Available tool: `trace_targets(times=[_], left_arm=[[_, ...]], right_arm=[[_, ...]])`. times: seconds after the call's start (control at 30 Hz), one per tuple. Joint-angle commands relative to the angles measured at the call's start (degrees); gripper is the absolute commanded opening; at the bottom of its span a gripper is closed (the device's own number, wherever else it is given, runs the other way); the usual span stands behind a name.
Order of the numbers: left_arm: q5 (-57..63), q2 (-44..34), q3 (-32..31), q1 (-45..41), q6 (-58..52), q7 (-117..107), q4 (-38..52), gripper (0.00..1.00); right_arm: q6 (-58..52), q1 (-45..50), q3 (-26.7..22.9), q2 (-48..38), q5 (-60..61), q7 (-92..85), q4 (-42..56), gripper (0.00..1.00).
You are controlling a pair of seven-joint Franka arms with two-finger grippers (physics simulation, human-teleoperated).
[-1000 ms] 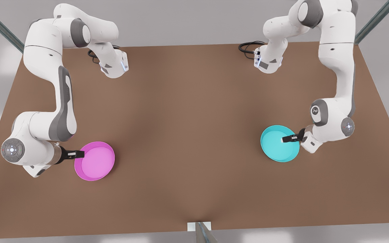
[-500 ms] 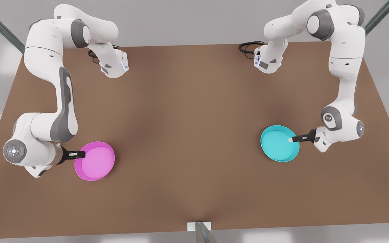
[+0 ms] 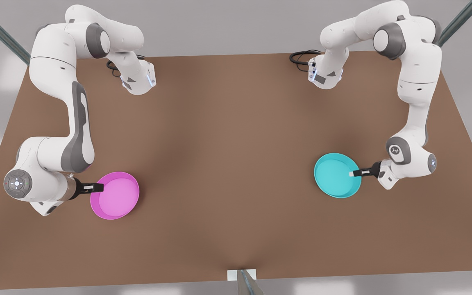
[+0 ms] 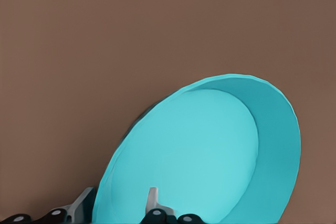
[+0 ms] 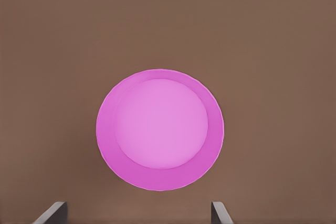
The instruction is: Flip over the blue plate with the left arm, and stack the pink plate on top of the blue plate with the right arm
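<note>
The left claw point(image 3: 355, 173) pinches the rim of the blue plate point(image 3: 336, 176), tilted on the surface point(image 3: 236, 143) at the front view's right; roll the wrist steadily. The right claw point(image 3: 96, 187), spread, waits beside the pink plate point(image 3: 116, 196).

Your front view looks steeply down from high above the near edge of the brown matte tabletop point(image 3: 236, 164), taking in both arms. Your left wrist view sits close and low against the round shallow cyan plastic plate point(image 4: 210, 156), shared with the front view point(image 3: 336, 175). Your right wrist view looks straight down from farther off at the round shallow magenta plastic plate point(image 5: 160, 129), also shared point(image 3: 115, 196).
</note>
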Motion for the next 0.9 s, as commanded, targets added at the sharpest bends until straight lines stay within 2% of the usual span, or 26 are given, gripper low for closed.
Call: trace_targets(times=[0.0, 0.03, 0.1, 0.13, 0.53, 0.6, 0.87], left_arm=[[0.2, 0.1, 0.0, 0.0, 0.0, 0.0, 0.1, 0.34], [0.2, 0.5, 0.0, 0.2, 0.0, 0.0, 0.1, 0.33], [0.2, 0.5, 0.0, 0.2, 0.4, 0.1, 0.1, 0.22], [0.2, 0.5, 0.0, 0.1, 0.4, 0.0, 0.1, 0.21], [1.1, -0.1, -0.4, 0.2, 0.0, 0.2, 0.2, 0.21], [5.1, -0.9, -3.2, 2.0, -0.1, 0.1, 0.5, 0.21], [20.4, -7.9, -2.6, -4.6, -6.0, -6.1, 1.1, 0.21]], right_arm=[[0.0, 0.0, 0.0, 0.0, 0.0, 0.0, 0.0, 1.00], [0.0, 0.0, 0.0, 0.0, 0.0, 0.1, 0.0, 1.00], [0.0, 0.0, 0.0, 0.0, 0.0, 0.1, 0.0, 1.00], [0.0, 0.0, 0.0, 0.0, 0.0, 0.1, 0.0, 1.00], [0.0, 0.2, 0.0, 0.0, 0.0, 0.1, 0.0, 1.00], [0.0, 0.2, 0.1, 0.0, 0.0, 0.1, 0.0, 1.00], [0.0, 0.2, 0.1, 0.1, 0.0, 0.1, 0.0, 1.00]])
